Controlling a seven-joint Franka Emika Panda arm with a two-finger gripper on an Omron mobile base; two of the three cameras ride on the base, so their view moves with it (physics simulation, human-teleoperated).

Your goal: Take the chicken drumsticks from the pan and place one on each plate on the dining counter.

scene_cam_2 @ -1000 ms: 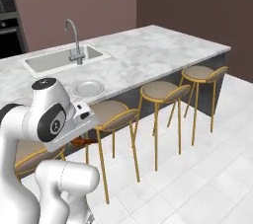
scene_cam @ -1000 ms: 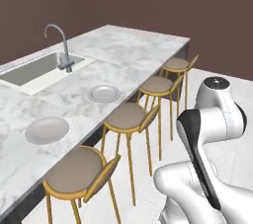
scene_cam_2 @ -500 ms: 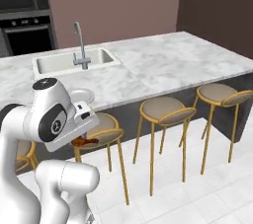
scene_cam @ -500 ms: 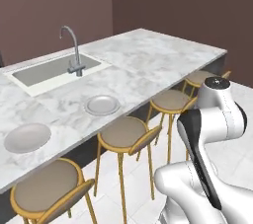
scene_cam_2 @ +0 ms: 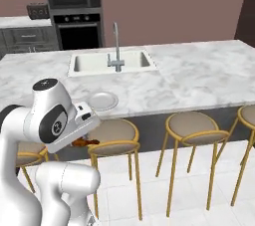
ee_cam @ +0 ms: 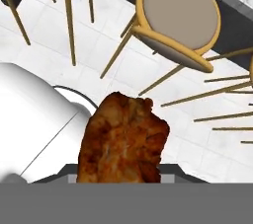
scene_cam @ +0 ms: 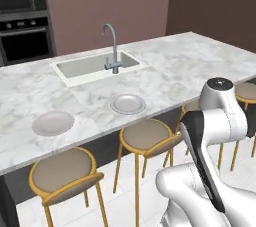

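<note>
A reddish-brown chicken drumstick [ee_cam: 126, 141] is held close in front of the hand camera, and my gripper [ee_cam: 123, 174] is shut on it, fingertips hidden behind the meat. From the right base view the drumstick [scene_cam_2: 84, 143] hangs low beside my arm, below the edge of the dining counter [scene_cam_2: 199, 78]. Two white-grey plates [scene_cam: 128, 104] [scene_cam: 53, 122] lie bare near the front edge of the dining counter [scene_cam: 200, 63]. One plate [scene_cam_2: 103, 100] sits just beyond my forearm. The pan is out of view.
Tan round stools [scene_cam: 147, 135] [scene_cam: 62, 171] [scene_cam_2: 191, 124] [ee_cam: 178, 11] line the counter's near side, between me and the plates. A sink [scene_cam: 95, 66] with a curved faucet [scene_cam: 112, 46] is set behind the plates. A dark wall oven [scene_cam_2: 77, 31] stands beyond.
The whole picture has shifted: the base has moved, so the counter now lies more squarely across both views. The drumstick stays in the shut gripper.
</note>
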